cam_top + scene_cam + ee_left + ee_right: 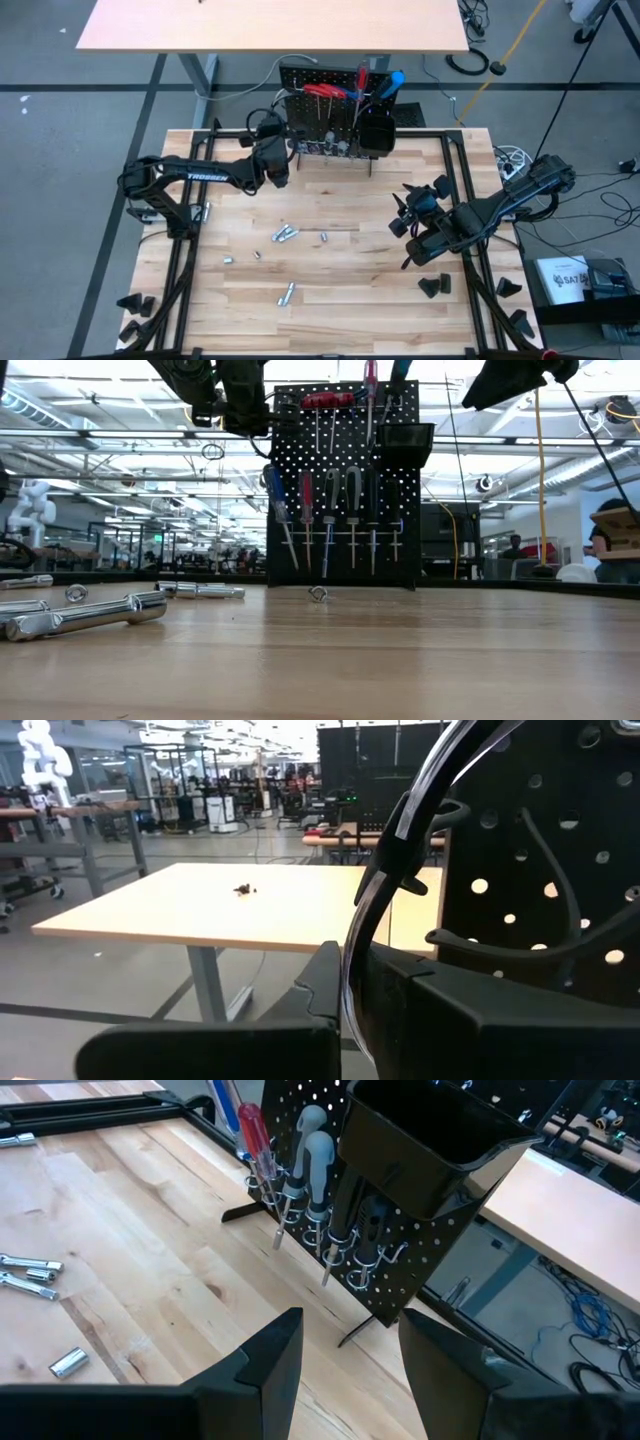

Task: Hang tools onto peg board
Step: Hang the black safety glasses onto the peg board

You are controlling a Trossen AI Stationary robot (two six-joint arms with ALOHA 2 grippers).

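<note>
Matt black perforated metal peg board (pixel 400 1250), glossy plastic-handled screwdrivers (pixel 285 1150), shiny metal bits (pixel 284 235), pale smooth wood table (pixel 340 290).

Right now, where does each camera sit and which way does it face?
High: overhead, looking down at a slant; both arms show, left gripper at the peg board, right gripper over the table.
Low: table height, facing the peg board front.
Left wrist: past its shut fingers, looking at the board's edge.
Right wrist: between open fingers, toward the board.
Shared: the black bin in high, low and right wrist.
</note>
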